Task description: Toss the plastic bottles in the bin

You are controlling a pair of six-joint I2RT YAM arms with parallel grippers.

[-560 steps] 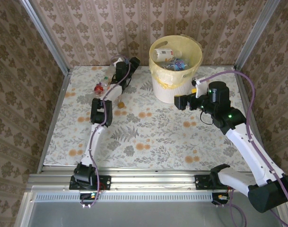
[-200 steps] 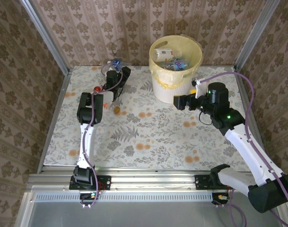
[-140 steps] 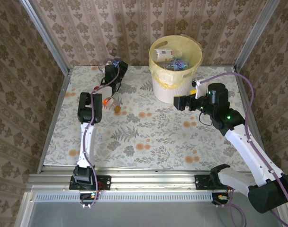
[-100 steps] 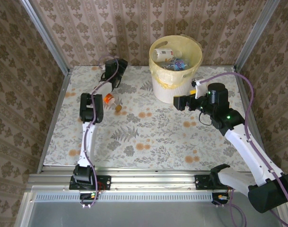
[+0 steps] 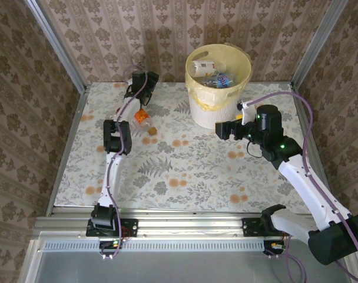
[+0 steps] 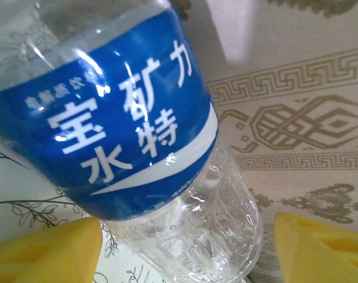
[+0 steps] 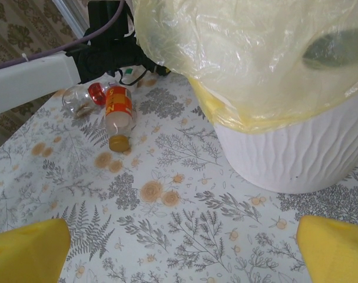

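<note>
A clear plastic bottle with a blue label (image 6: 138, 141) printed in white characters sits between the yellow fingers (image 6: 43, 247) of the left gripper (image 6: 182, 244). The jaws stand well apart, one on either side of it. From so close it is hard to tell whether the pads actually press the bottle.

From above, the left gripper (image 5: 136, 82) reaches into the far left corner of the flowered table (image 5: 185, 171), by the patterned wall (image 5: 108, 35). Just nearer than that gripper, a clear bottle with an orange label (image 7: 119, 112) and a crushed clear bottle with a red cap (image 7: 82, 99) lie on the table.

The pale yellow round plastic bin (image 5: 204, 109) stands well to the left gripper's right, with several bottles (image 5: 217, 78) inside. The right gripper (image 7: 182, 250) hovers above the table just beside the bin's whitish lower body, jaws spread wide and empty.
</note>
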